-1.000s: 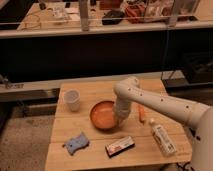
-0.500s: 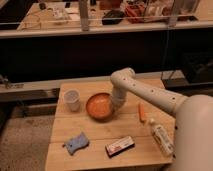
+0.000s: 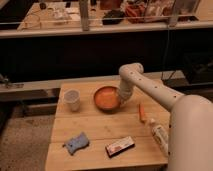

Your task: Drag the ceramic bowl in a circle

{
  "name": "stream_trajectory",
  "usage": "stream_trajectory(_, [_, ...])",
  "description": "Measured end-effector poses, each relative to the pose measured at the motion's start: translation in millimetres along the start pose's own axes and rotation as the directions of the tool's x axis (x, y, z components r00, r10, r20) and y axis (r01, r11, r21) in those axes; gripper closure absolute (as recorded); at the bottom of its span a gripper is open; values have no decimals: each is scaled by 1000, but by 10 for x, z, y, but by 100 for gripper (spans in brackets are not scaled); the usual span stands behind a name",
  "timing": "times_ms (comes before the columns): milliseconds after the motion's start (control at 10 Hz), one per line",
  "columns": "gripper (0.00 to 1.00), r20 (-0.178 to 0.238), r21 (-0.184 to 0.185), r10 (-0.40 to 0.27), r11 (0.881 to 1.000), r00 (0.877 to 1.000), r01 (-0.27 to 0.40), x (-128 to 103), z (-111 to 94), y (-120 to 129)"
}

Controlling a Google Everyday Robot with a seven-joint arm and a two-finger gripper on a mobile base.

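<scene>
Fingers: they are shut, probably clenched on the rim.
Gripper: the gripper [image 3: 121, 98] is down at the rim of the ceramic bowl [image 3: 105, 98], on the side away from the white cup [image 3: 72, 99], and seems to touch it.
Bowl: it stands upright on the wooden table [image 3: 100, 127] and looks empty.
Arm: the white arm [image 3: 147, 86] reaches to the bowl from the side opposite the cup.
Neighbours: the cup is near the bowl but apart from it. An orange stick [image 3: 141, 112] lies near the bowl on the gripper side. A bottle [image 3: 159, 135], a flat packet [image 3: 119, 146] and a blue cloth [image 3: 76, 143] lie well apart from the bowl, toward the camera.
Step, as I judge: the dragging is probably under way, but how much of the circle is done I cannot say.
Risk with the cup: a circle too wide on that side can push the bowl into the cup and tip it.
Risk with the stick: a swing toward the camera can sweep it along.
Risk with the hold: contact is at one side of the rim only, so a fast turn can tilt the bowl or let it slip free.
</scene>
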Motion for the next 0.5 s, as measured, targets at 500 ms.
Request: stream_trajectory(500, [100,-48,-15,227,974,973,-228,401,-163,817])
